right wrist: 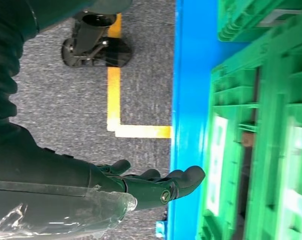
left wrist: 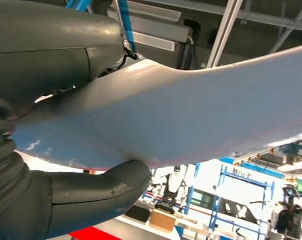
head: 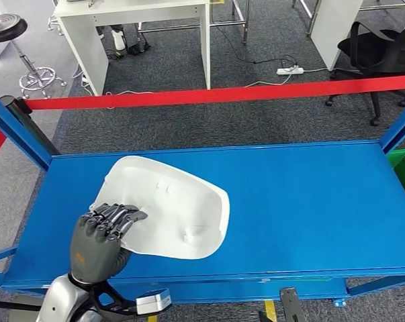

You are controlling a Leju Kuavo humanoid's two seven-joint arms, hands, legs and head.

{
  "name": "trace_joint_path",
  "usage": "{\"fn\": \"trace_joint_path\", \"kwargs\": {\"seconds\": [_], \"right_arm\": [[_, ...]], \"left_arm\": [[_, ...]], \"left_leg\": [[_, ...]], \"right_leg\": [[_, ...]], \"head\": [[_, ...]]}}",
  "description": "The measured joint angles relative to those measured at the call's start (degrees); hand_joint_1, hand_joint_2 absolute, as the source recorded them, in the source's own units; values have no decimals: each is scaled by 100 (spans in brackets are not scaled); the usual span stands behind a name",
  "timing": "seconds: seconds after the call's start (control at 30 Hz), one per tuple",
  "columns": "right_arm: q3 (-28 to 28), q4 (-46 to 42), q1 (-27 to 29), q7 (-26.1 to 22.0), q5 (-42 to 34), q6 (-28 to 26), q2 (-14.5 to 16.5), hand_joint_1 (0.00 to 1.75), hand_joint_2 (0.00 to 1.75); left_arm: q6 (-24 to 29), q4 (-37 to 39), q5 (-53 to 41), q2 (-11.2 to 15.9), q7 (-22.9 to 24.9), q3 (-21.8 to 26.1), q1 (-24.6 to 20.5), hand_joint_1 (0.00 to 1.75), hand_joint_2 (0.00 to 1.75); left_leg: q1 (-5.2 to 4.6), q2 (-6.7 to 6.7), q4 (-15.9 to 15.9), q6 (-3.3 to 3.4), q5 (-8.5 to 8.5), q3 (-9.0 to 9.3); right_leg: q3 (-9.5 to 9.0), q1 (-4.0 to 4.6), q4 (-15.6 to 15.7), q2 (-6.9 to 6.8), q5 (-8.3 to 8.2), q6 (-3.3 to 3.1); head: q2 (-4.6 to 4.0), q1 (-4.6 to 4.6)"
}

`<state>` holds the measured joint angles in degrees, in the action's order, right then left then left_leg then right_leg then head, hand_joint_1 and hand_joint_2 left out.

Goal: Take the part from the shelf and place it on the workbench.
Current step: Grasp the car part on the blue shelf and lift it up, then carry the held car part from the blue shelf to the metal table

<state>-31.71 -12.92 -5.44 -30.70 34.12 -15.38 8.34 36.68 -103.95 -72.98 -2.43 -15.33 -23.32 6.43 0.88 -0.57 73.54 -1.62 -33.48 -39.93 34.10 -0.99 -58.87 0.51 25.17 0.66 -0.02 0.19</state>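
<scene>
Part (head: 170, 204), a white moulded shell, is held up above the blue table (head: 301, 201) near its front left, and the left hand (head: 101, 238) clamps its near edge, fingers (head: 116, 216) laid over the top and the thumb (left wrist: 103, 187) pressed underneath in the wrist view. If this surface is the goal, the release should be gentle: ease the thumb away first so the thin rim settles without sliding (the painted metal looks slick). The right hand (right wrist: 149, 185) hangs beside a green crate (right wrist: 262, 125), fingers slightly apart, holding nothing. Beyond the table a red barrier tape (head: 226, 94) crosses grey carpet, with a white desk (head: 134, 27), a stool (head: 17, 47) and a black office chair (head: 377, 54) behind.
</scene>
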Motion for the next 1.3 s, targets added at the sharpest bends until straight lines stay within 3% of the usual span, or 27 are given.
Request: {"fn": "trace_joint_path", "kwargs": {"seconds": [0.03, 0.07, 0.13, 0.2, 0.3, 0.33, 0.37, 0.43, 0.47, 0.5, 0.53, 0.57, 0.6, 0.63, 0.67, 0.73, 0.8, 0.83, 0.9, 0.97, 1.0, 1.03, 1.07, 1.13, 1.2, 1.23, 1.3], "right_arm": [[0, 0, 2, -3, -5, 44, -1, 0, 175], [0, 0, 1, -10, -11, 104, -1, 0, 175], [0, 0, -1, -33, -28, 251, 0, 0, 175], [0, 0, 1, -61, -45, 385, 0, 0, 175], [-2, 0, 13, -89, -53, 485, -2, 0, 175], [-4, 0, 23, -94, -54, 500, -3, 0, 175], [-5, 0, 32, -97, -55, 511, -4, 0, 175], [-7, 0, 42, -102, -55, 525, -7, 0, 175], [-8, 0, 45, -103, -55, 532, -7, 0, 175], [-9, 0, 48, -105, -56, 544, -8, 0, 175], [-11, 0, 52, -109, -57, 557, -8, 0, 175], [-16, 0, 55, -114, -61, 570, -8, 0, 175], [-25, -1, 55, -121, -66, 580, -8, 0, 175], [-36, -2, 48, -128, -72, 588, -8, 0, 175], [-45, -5, 37, -138, -80, 594, -8, 0, 175], [-62, -11, 23, -155, -93, 603, -8, 0, 175], [-84, -13, 38, -164, -103, 604, -10, 0, 175], [-96, -13, 46, -165, -107, 604, -13, 0, 175], [-116, -14, 46, -174, -109, 604, -13, 0, 175], [-136, -15, 45, -187, -108, 604, -13, 0, 175], [-147, -15, 53, -193, -109, 603, -13, 0, 175], [-158, -15, 65, -197, -112, 602, -13, 0, 175], [-172, -15, 76, -204, -115, 601, -14, 0, 175], [-208, -15, 85, -227, -124, 596, -8, 0, 175], [-252, -16, 82, -249, -149, 576, 4, 0, 175], [-279, -17, 86, -256, -167, 561, 10, 0, 175], [-334, -17, 121, -283, -198, 542, 8, 0, 175]], "left_arm": [[25, 0, -9, 0, -4, -5, 0, 175, 175], [53, 0, -19, 0, -11, -11, -2, 175, 175], [114, -1, -34, -1, -38, -34, -13, 175, 175], [175, -6, -37, -6, -75, -61, -29, 175, 175], [224, -10, -1, -10, -114, -92, -39, 175, 175], [225, -10, 27, -10, -120, -105, -44, 175, 175], [224, -10, 57, -12, -126, -121, -48, 175, 175], [219, -11, 109, -16, -139, -146, -50, 175, 175], [212, -11, 129, -17, -148, -153, -47, 175, 175], [203, -11, 149, -17, -157, -161, -46, 175, 175], [193, -11, 174, -17, -168, -170, -45, 175, 175], [184, -11, 204, -17, -178, -180, -43, 175, 175], [174, -11, 242, -18, -188, -189, -42, 175, 175], [164, -12, 290, -20, -197, -195, -39, 175, 175], [151, -14, 338, -22, -203, -197, -35, 175, 175], [126, -17, 418, -27, -213, -200, -27, 175, 175], [116, -17, 450, -32, -217, -204, -22, 175, 175], [114, -17, 456, -33, -219, -205, -18, 175, 175], [112, -17, 481, -32, -226, -205, -5, 175, 175], [110, -17, 533, -31, -251, -207, 9, 175, 175], [110, -17, 563, -31, -270, -207, 18, 175, 175], [109, -17, 596, -31, -293, -208, 26, 175, 175], [109, -17, 634, -31, -317, -207, 33, 175, 175], [101, -18, 727, -40, -368, -205, 40, 175, 175], [88, -22, 807, -63, -409, -202, 41, 175, 175], [84, -25, 841, -74, -422, -200, 40, 175, 175], [72, -25, 920, -97, -441, -193, 36, 175, 175]], "left_leg": [[-7, 0, 12, 25, 67, 69], [-19, 0, -184, 59, 216, 242], [-61, 0, -971, 149, 465, 796], [-99, -3, -1595, 202, 488, 1177], [-115, 8, -1758, 237, 544, 1168], [-106, 25, -1774, 269, 601, 1126], [-94, 46, -1790, 300, 663, 1073], [-85, 92, -1795, 343, 776, 944], [-88, 122, -1792, 347, 831, 874], [-91, 158, -1788, 349, 885, 803], [-94, 200, -1782, 345, 938, 733], [-94, 241, -1776, 336, 987, 667], [-93, 281, -1766, 320, 1030, 611], [-100, 317, -1753, 296, 1066, 565], [-110, 355, -1735, 269, 1098, 533], [-125, 441, -1710, 216, 1171, 506], [-113, 502, -1700, 158, 1214, 497], [-102, 455, -1658, 118, 1133, 474], [-91, 259, -1273, 50, 660, 351], [-91, 119, -524, 29, 86, 165], [-92, 96, -211, 36, -42, 118], [-93, 82, -58, 53, -27, 144], [-96, 64, -112, 81, 107, 266], [-110, -79, -753, 172, 407, 778], [-120, -290, -1580, 246, 423, 1322], [-128, -351, -1818, 259, 373, 1459], [-130, -272, -1932, 272, 404, 1452]], "right_leg": [[57, 15, -1, -6, -43, -1], [106, 28, -1, -7, -83, 3], [184, 53, -4, -2, -165, 31], [227, 64, 4, -1, -252, 87], [265, 45, 41, -2, -359, 188], [312, 40, -17, -3, -274, 215], [387, 37, -183, -4, -87, 242], [597, 32, -838, -10, 465, 284], [677, 31, -1214, -10, 664, 304], [701, 32, -1483, -11, 730, 317], [635, 32, -1574, -15, 661, 326], [467, 32, -1457, -31, 501, 331], [201, 31, -1146, -82, 332, 334], [-109, 40, -718, -177, 270, 338], [-394, 55, -299, -260, 286, 320], [-630, 92, 168, -334, 401, 250], [-550, 99, 200, -254, 349, 131], [-507, 94, 197, -211, 300, 74], [-390, 73, 208, -124, 159, -18], [-215, 73, 201, -11, -1, -45], [-115, 76, 196, 48, -78, -44], [-22, 80, 193, 102, -148, -40], [68, 85, 190, 160, -218, -35], [230, 88, 186, 287, -363, -12], [342, 91, 185, 411, -503, 34], [373, 83, 198, 464, -571, 66], [418, 66, 257, 574, -716, 141]], "head": [[0, 0], [0, 0], [0, 0], [0, 4], [0, 3], [0, 10], [0, 21], [0, 43], [0, 48], [0, 46], [0, 47], [0, 47], [0, 47], [0, 49], [0, 45], [0, 25], [0, 9], [0, 5], [0, 1], [0, -1], [0, -1], [0, 0], [0, 1], [0, 2], [0, 5], [0, 4], [0, 3]]}}
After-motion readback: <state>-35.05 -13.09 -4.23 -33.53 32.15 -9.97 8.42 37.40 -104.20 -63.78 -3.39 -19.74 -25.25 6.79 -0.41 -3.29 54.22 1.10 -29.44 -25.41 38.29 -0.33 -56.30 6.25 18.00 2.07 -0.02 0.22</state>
